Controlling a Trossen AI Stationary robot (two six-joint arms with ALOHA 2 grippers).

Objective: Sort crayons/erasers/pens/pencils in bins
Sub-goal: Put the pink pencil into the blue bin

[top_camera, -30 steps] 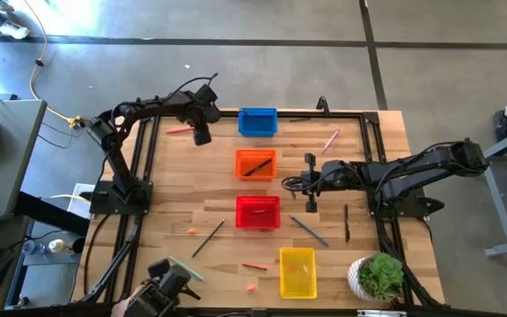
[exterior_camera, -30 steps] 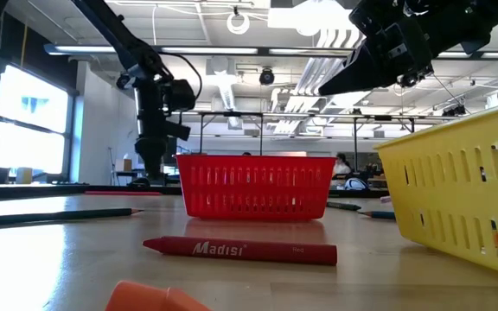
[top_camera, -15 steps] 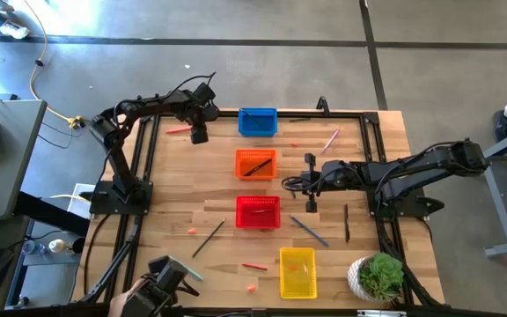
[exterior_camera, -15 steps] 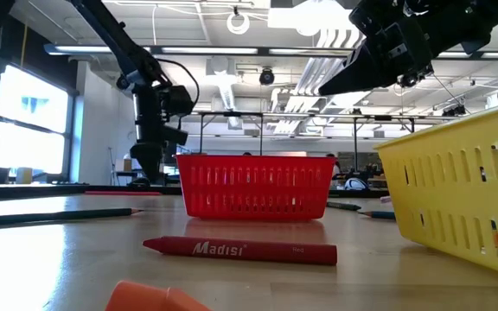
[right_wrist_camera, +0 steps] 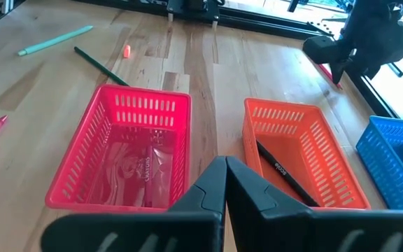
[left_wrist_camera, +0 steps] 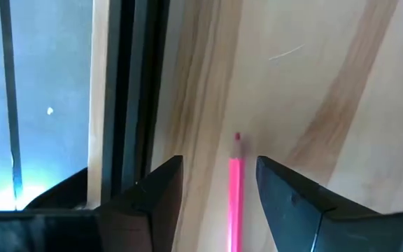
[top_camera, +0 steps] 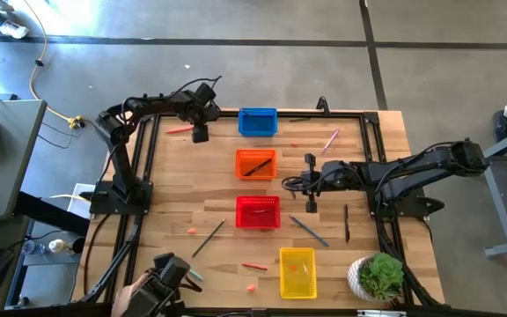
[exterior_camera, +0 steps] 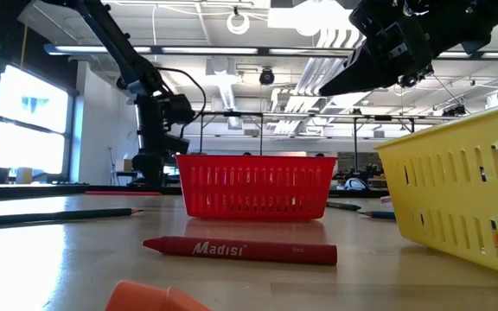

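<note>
the left pincer (left_wrist_camera: 219, 185) hangs open astride the pink pencil (left_wrist_camera: 234, 199); it should drop squarely, then pinch mid-shaft.

The left gripper (top_camera: 200, 134) has drawn back from a spot further out over the surface (top_camera: 350, 158) toward the far left rail, and it now sits lower, right over the pink pencil (top_camera: 180, 130) lying there. Its fingers (left_wrist_camera: 163, 189) have spread wider and now stand on either side of the pencil. At the near edge, a person's hand (top_camera: 128, 291) has moved in closer beside the camera.
</note>
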